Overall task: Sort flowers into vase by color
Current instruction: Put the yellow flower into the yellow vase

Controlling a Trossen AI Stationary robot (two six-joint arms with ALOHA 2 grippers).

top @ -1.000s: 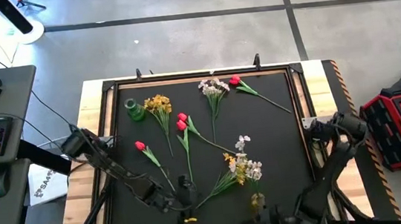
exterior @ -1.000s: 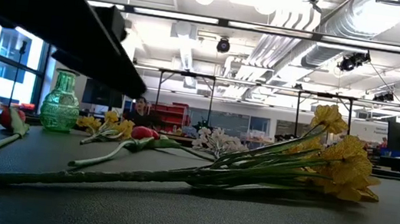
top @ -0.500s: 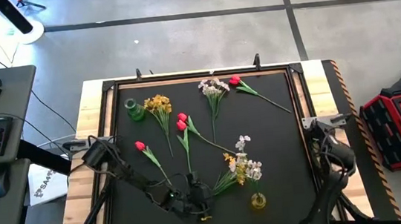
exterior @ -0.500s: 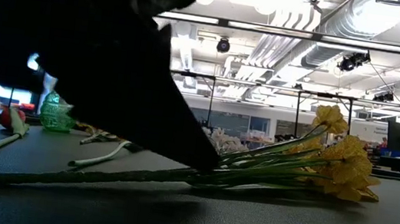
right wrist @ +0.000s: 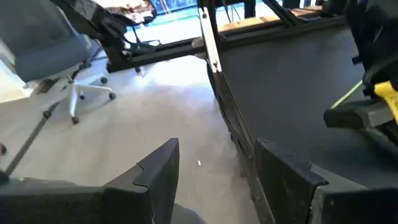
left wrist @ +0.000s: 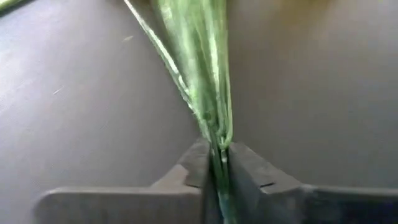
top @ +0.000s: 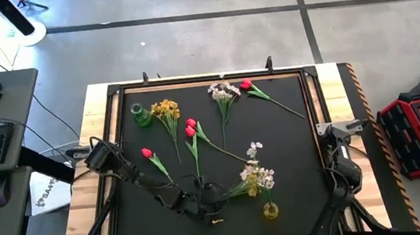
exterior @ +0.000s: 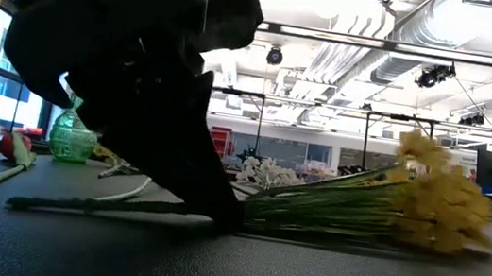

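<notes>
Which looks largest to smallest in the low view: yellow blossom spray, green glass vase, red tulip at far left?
1. Yellow blossom spray, though it lies nearest the camera.
2. Green glass vase.
3. Red tulip head; stem included, it may rival the vase.

yellow spray [top: 257,178], green stems | red tulips [top: 190,127] | green vase [top: 141,115] | black table [top: 291,148]

No legible text, labels or numbers anywhere, except large letters starting "SA" on the white item at left.
</notes>
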